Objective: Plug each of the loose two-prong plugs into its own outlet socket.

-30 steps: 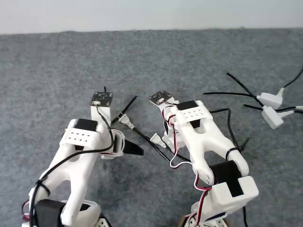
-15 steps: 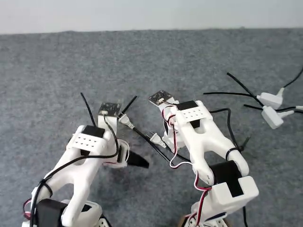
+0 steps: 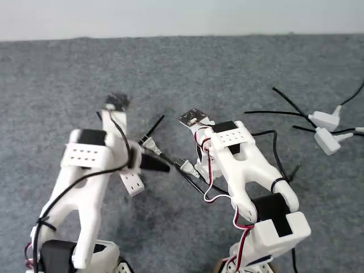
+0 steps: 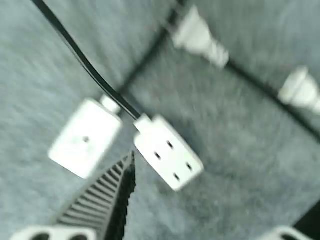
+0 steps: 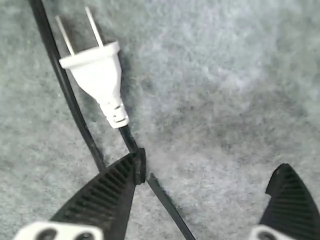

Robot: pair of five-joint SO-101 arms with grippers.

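Lying flat, the plug [image 5: 97, 75] sits just beyond the right pincer [image 5: 212, 165].

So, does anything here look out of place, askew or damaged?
Nothing looks damaged. One outlet socket seems to lie face down: it shows a plain side with one hole, while the neighbouring socket shows slots. Two black cords also cross behind a plug.
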